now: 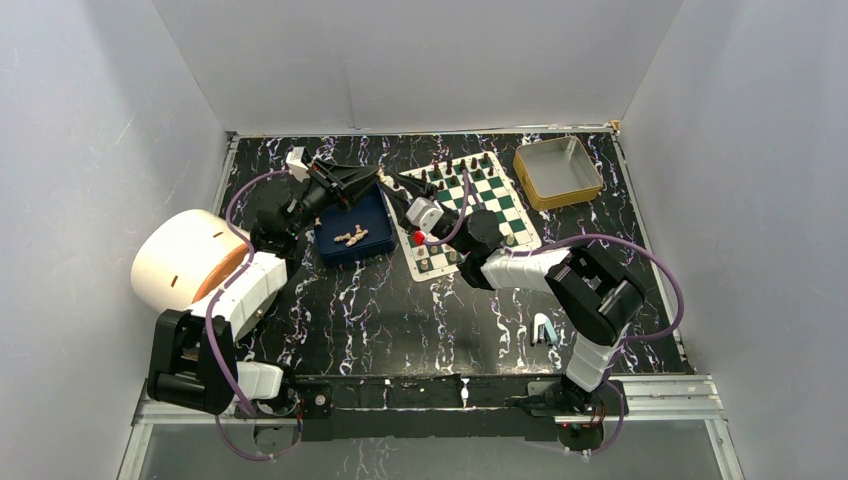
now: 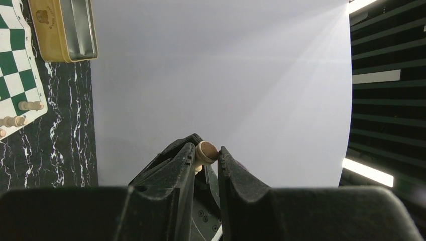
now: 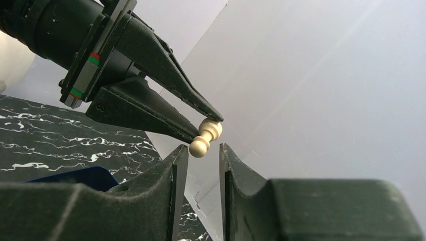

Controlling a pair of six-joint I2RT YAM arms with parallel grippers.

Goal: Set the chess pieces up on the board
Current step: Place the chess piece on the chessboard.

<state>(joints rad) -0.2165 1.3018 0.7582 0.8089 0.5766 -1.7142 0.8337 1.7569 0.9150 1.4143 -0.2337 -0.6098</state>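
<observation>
**Pawn held in mid-air for a hand-to-hand pass**

A cream pawn (image 3: pixel 206 136) is clamped by its base between the tips of the left gripper (image 3: pixel 207 129). It sits raised above the table, between the blue tray (image 1: pixel 335 255) and the board (image 1: pixel 500 205). The right gripper (image 3: pixel 202 150) is just beside the pawn's round head. Its jaws stand a narrow gap apart and grasp nothing.

This looks like a handover. To do it well, the right jaws should straddle the head and neck squarely and close firmly. Only then should the left let go, because a small round piece can easily squirt out sideways. Taking it along its axis would let it go down upright on its square.

A few cream pieces (image 1: pixel 350 237) lie in the tray. Others (image 2: pixel 30 106) stand at the near edge of the board, and dark pieces (image 1: pixel 455 168) line the far edge.

The yellow tin (image 2: pixel 63 30) carries a bear emblem with small lettering, too small to read. The marks on the board's border are also illegible.
</observation>
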